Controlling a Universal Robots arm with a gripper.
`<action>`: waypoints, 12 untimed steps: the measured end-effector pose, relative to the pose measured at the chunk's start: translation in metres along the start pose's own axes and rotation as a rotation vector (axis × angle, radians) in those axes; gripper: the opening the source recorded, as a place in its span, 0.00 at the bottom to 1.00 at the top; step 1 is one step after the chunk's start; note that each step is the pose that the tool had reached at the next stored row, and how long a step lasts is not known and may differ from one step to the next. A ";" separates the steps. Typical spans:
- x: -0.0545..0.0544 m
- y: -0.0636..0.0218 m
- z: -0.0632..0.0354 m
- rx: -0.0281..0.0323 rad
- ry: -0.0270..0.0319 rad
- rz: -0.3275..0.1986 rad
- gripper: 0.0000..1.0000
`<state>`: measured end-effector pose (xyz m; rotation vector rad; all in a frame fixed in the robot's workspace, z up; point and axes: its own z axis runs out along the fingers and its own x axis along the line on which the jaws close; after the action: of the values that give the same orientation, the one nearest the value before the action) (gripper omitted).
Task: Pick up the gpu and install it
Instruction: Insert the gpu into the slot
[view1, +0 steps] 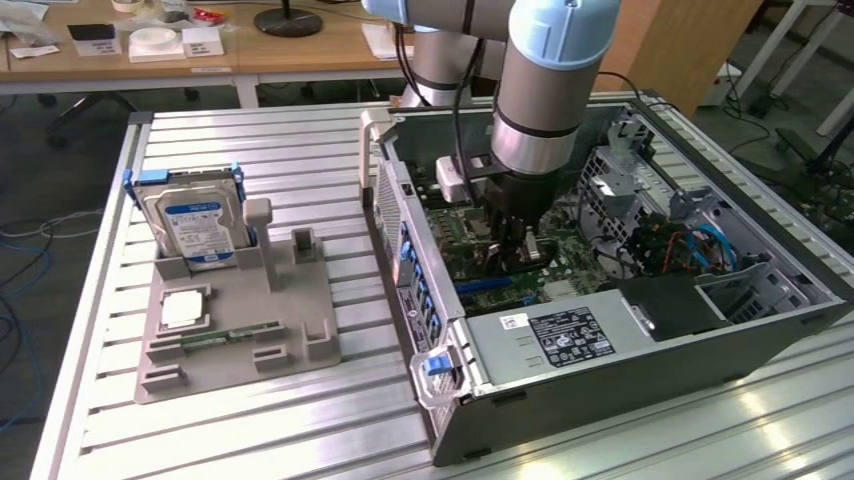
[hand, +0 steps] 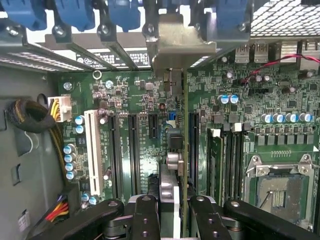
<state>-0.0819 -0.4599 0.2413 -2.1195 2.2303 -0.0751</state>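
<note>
One card, the gpu (hand: 183, 150), sits edge-on between my gripper (hand: 176, 212) fingers, which are pinched narrowly on it. I hold it upright over the green motherboard (hand: 145, 125) inside the open computer case (view1: 747, 345), its silver bracket (hand: 175, 42) up against the rear slot openings by the blue clips. In the exterior view my gripper (view1: 523, 243) is down inside the case. Off to that view's left, a hard drive (view1: 194, 228) stands in the grey holder tray (view1: 287, 330).

The ribbed aluminium table (view1: 267, 130) gleams dully, the open computer case (view1: 694, 370) is dark painted metal, the motherboard (hand: 145, 125) a glossy green laminate, the fixture tray (view1: 300, 300) matt grey plastic, the desk (view1: 254, 55) smooth wood.
</note>
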 end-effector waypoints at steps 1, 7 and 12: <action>0.000 0.0009 0.0004 0.0000 0.0001 0.000 0.28; 0.000 0.0032 0.0024 0.0000 0.0000 0.000 0.28; 0.000 0.0046 0.0032 0.0000 -0.0001 0.000 0.28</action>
<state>-0.0863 -0.4599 0.2377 -2.1191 2.2305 -0.0751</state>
